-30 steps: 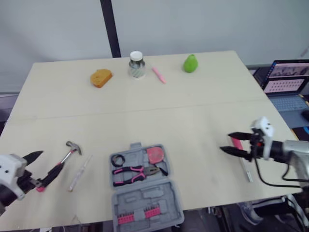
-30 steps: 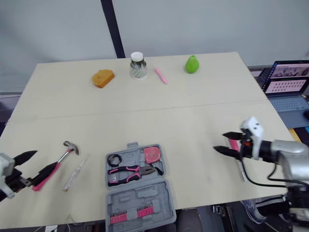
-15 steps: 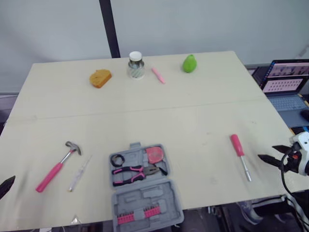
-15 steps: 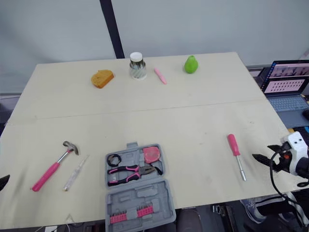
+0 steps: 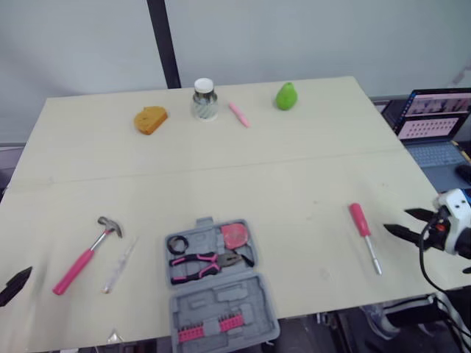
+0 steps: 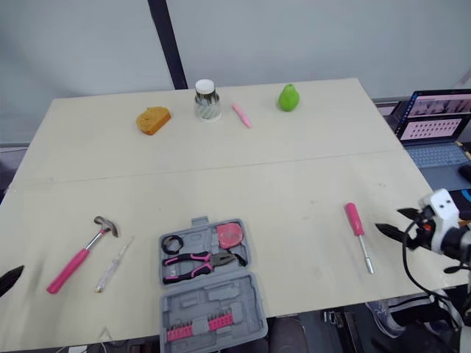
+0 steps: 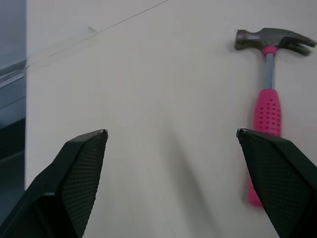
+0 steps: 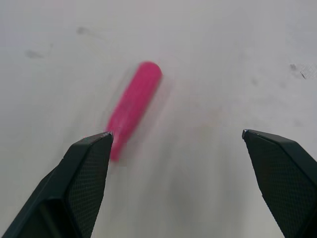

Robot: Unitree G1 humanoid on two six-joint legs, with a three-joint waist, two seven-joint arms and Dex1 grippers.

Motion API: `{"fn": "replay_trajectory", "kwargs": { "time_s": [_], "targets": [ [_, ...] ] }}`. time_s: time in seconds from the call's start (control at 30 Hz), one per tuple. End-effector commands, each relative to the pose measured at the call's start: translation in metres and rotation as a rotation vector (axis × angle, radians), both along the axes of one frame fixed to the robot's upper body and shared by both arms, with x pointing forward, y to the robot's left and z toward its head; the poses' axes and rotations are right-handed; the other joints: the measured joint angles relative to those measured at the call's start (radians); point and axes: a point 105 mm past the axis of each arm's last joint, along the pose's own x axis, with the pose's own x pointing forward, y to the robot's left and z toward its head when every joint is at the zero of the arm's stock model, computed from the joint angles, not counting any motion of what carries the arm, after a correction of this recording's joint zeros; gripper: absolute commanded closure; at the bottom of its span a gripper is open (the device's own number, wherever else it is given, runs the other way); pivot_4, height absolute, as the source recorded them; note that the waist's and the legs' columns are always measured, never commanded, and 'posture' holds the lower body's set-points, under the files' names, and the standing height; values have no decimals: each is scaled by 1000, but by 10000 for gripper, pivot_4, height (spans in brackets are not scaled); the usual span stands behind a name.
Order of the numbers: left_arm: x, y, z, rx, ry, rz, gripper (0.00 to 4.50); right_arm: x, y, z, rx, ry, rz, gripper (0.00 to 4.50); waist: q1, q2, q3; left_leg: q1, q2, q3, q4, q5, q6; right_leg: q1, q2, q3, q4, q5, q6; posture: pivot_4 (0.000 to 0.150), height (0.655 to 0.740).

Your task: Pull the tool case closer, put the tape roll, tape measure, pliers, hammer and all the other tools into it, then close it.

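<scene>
The table is the largest thing I can get wrong. Its 6 o'clock edge runs under the open tool case, and the lid half seems to reach past that edge. I judge the pulling done, since another tug, or a hard press while loading or shutting the lid, could tip the case off. The case sits at the near middle, with the pliers, tape measure and tape roll already in its tray. The hammer lies at 9 o'clock of the case, well apart, its head pointing to 1 o'clock. It looks head-heavy, so a hold low on the pink handle could let it swing and knock the slim clear-handled tool just beside it. The pink screwdriver lies at 3 o'clock of the case, near the table's 3 o'clock edge. Being round, it may roll that way if I nudge it rather than close on it squarely. My right gripper hangs at that edge just beside it, fingers spread wide and empty. My left gripper is equally spread and empty at the 8 o'clock corner, with the hammer ahead. Room is generous, with bare tabletop between each tool and the case. The jar, orange lump, green pear and pink marker line the 12 o'clock side, well apart from my work.
</scene>
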Motion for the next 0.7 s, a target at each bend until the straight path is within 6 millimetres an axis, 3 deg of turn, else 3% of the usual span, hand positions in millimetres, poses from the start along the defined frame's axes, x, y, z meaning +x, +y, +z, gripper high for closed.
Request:
{"fn": "replay_trajectory", "kwargs": {
  "time_s": [0.03, 0.13, 0.27, 0.37, 0.6, 0.7],
  "targets": [
    [19, -41, 6, -15, -6, -156, 0, 7, 56, 23, 25, -34, 212, 949, 2, 0, 0, 0, 0, 0, 0, 0, 0, 0, 0, 0, 1, 0, 0, 1500, 7400],
    [34, -97, -1, -56, 42, -341, 0, 5, 113, 24, 33, -17, 400, 949, 3, 0, 0, 0, 0, 0, 0, 0, 0, 0, 0, 0, 5, 0, 0, 1500, 7400],
    [40, -146, -11, -72, 105, -486, 0, -3, 154, 19, 9, 23, 552, 949, 6, 0, 0, 0, -1, 0, 0, 0, 0, 0, 0, 0, 5, 0, 0, 1500, 7400],
    [39, -180, -16, -91, 147, -584, 9023, -15, 183, 8, -9, 72, 678, 9883, 7, 0, 0, 0, -2, -1, 0, 0, 0, 0, 0, -1, 5, 0, 0, 1500, 7400],
    [24, -204, -40, -111, 300, -677, 44513, -35, 210, -19, -71, 159, 829, 44900, 6, 0, 0, 0, -2, 0, 1, 0, 1, 1, 1, -1, 4, 0, 0, 1500, 7400],
    [15, -207, -52, -117, 369, -693, 44513, -41, 220, -30, -89, 183, 870, 44900, 4, 0, 0, 0, -2, 0, 1, 0, 1, 0, 1, 0, 4, 0, 0, 1500, 7400]
  ]
}}
